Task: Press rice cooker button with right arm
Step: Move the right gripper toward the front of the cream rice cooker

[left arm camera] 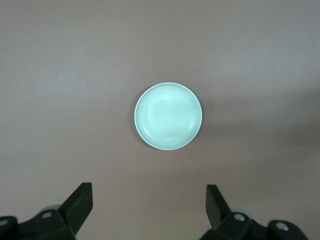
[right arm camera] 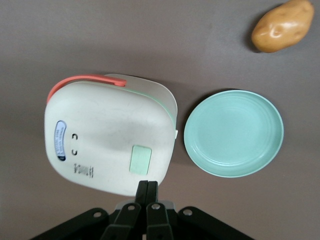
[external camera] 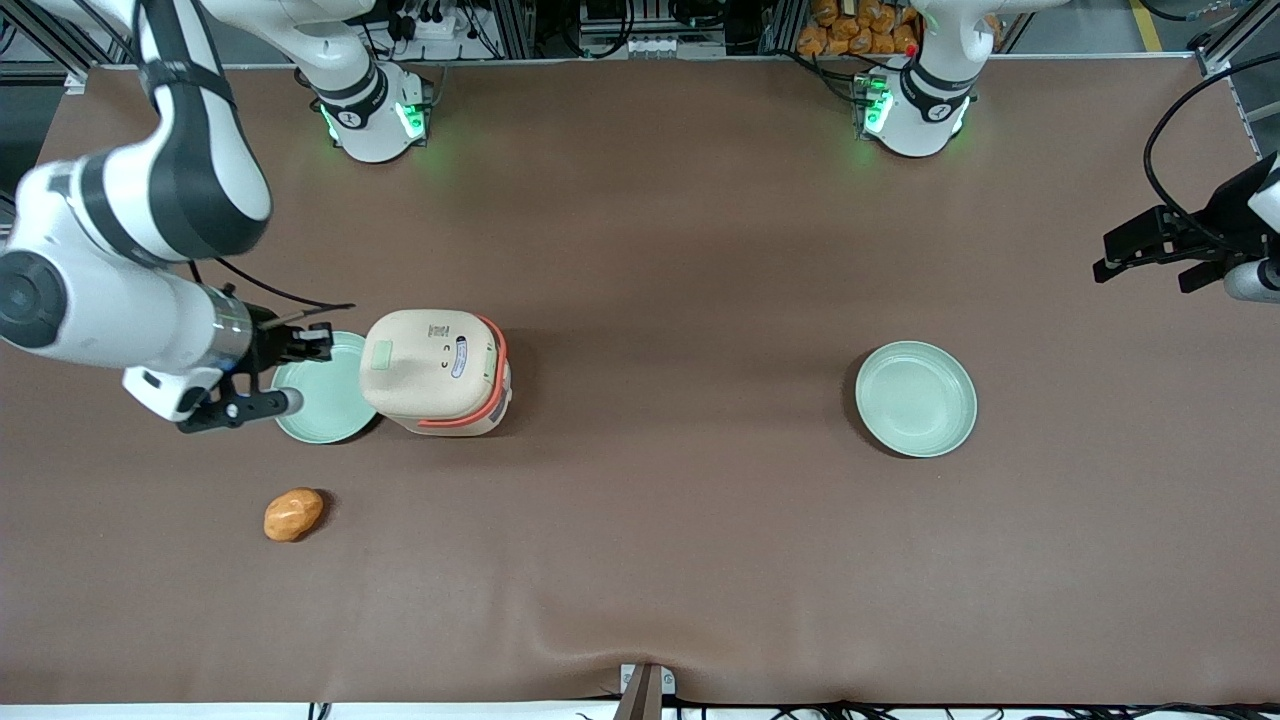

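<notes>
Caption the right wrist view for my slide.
Shut claw poised beside the rice cooker, near its green button.

This is a robot laboratory, not a home kitchen. A long worktop (external camera: 700, 560) with a plain brown cover carries only a few things: a toy-like rice cooker (external camera: 437, 372), two pale green plates (external camera: 916, 398) and a potato (external camera: 293, 514). The white right arm (external camera: 120, 240) with its black claw (external camera: 300, 372) is fixed at the edge, its base lit green. Along that edge stand aluminium frames (external camera: 520, 25), cables and a power strip (external camera: 440, 22)
</notes>
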Motion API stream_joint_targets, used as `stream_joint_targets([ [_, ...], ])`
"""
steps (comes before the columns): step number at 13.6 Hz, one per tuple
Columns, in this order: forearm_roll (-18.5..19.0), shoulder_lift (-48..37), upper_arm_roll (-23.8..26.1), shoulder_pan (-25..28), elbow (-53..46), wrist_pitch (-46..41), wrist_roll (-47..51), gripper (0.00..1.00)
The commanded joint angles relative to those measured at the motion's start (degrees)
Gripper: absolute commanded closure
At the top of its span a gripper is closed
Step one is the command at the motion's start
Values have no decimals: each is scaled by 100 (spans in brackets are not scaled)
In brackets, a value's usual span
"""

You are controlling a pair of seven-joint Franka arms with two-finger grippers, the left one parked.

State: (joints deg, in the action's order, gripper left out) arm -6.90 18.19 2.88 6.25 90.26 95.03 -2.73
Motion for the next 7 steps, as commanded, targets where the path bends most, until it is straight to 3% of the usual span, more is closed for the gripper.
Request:
stream_joint_targets([
  [1,-74,70,-15,122,299,260,89,100],
  [7,-74,334,-6,210,493,463,89,100],
])
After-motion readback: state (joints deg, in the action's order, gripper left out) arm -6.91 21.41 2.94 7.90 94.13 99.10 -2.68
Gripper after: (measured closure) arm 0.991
